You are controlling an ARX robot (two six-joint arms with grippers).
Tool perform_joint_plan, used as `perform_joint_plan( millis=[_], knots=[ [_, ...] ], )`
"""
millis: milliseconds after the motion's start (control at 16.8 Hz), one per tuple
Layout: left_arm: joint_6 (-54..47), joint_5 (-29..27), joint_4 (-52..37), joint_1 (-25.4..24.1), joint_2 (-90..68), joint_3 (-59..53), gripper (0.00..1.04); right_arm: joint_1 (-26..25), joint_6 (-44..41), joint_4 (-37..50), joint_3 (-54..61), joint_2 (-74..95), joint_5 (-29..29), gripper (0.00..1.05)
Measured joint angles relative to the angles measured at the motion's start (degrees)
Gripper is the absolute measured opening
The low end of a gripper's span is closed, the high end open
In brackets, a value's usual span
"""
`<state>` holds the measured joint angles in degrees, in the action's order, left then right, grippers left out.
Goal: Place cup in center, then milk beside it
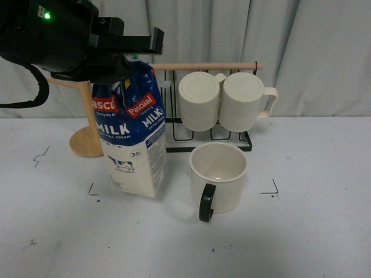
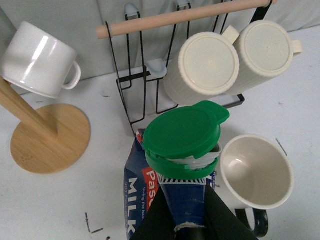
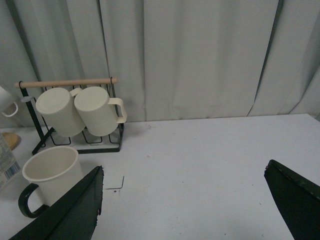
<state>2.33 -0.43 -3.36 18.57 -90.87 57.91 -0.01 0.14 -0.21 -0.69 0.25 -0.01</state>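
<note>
The cup [image 1: 218,176], cream-white with a black handle turned toward me, stands upright and empty on the white table; it also shows in the left wrist view [image 2: 256,172] and the right wrist view [image 3: 50,175]. The milk [image 1: 133,136], a blue and cream Pascual carton, stands just left of the cup with a small gap between them. Its green cap [image 2: 185,137] shows from above. My left gripper [image 1: 124,63] is shut on the carton's top ridge [image 2: 184,202]. My right gripper [image 3: 192,200] is open and empty over bare table right of the cup.
A black wire rack with a wooden rod [image 1: 208,66] holds two ribbed cream mugs [image 1: 223,101] behind the cup. A wooden mug tree [image 1: 87,139] stands at the back left with a small white mug [image 2: 40,57] on it. Black corner marks [image 1: 271,188] lie on the table.
</note>
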Motion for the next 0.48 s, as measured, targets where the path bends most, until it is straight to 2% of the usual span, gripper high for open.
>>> perform_joint_plan(
  millis=[475],
  knots=[
    [3.3, -4.9, -1.7, 3.5, -5.0, 0.3, 0.05, 0.0, 0.0, 0.0, 0.0, 0.0, 0.0, 0.98]
  ],
)
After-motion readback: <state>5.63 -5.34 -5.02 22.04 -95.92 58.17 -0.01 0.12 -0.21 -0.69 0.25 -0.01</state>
